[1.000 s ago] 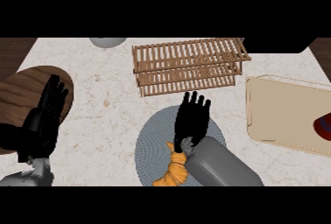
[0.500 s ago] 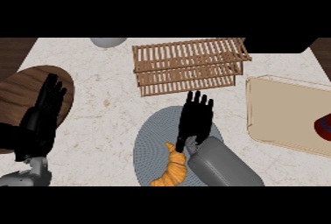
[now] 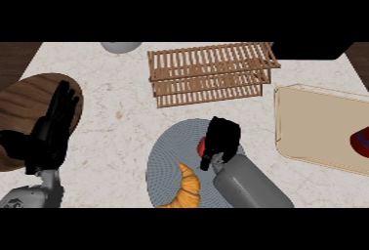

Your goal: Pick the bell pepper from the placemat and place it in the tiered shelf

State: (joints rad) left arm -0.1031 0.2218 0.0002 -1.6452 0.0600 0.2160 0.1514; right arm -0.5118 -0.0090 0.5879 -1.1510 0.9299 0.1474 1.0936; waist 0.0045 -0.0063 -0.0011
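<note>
Pale marbled desk (image 3: 115, 112) below. The red bell pepper (image 3: 203, 145) sits on the round grey placemat (image 3: 164, 161), with just a red sliver peeking from under the right hand (image 3: 222, 138), fingers curled down around it. Below that hand, an orange croissant (image 3: 189, 188) on the same mat. Beyond its fingertips, apart, the slatted wooden tiered shelf (image 3: 209, 73). Far left, the left hand (image 3: 52, 128) rests open over a round brown wooden board (image 3: 29, 97).
</note>
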